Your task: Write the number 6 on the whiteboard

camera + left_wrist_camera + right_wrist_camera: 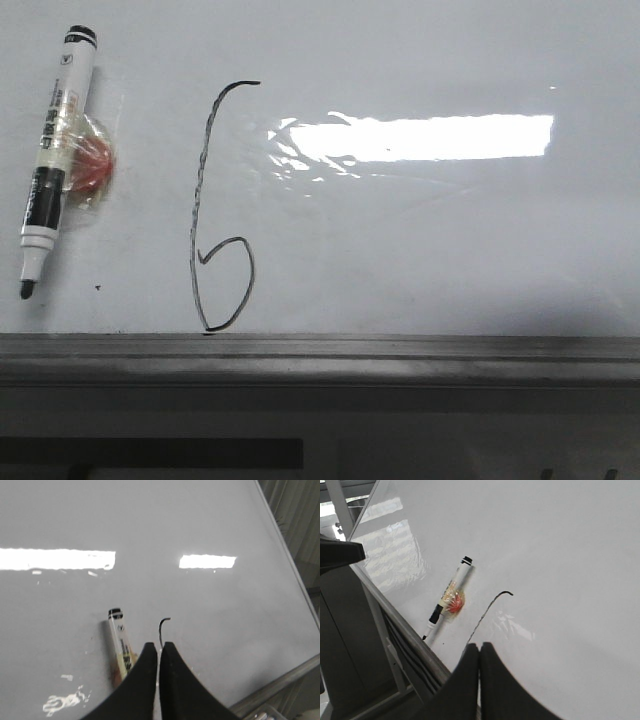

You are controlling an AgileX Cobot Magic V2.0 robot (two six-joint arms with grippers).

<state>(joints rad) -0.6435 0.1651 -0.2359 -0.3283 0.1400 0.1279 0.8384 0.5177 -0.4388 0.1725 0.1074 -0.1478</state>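
Note:
A tall, narrow black number 6 [215,210] is drawn on the glossy whiteboard [450,240], its loop touching the board's near frame strip [400,348]. A black-capped marker [55,150] lies on the board left of the digit, tip toward the frame, with a red lump taped to its side. My left gripper [159,645] is shut and empty above the board, its fingers covering most of the digit; only the hooked top [163,626] shows. My right gripper [480,646] is shut and empty over the digit's lower part. Neither gripper shows in the front view.
A bright rectangular light reflection [420,137] lies on the board right of the digit. A tiny black dot [97,288] sits near the marker tip. Beyond the frame strip are a metal stand [380,645] and dark floor.

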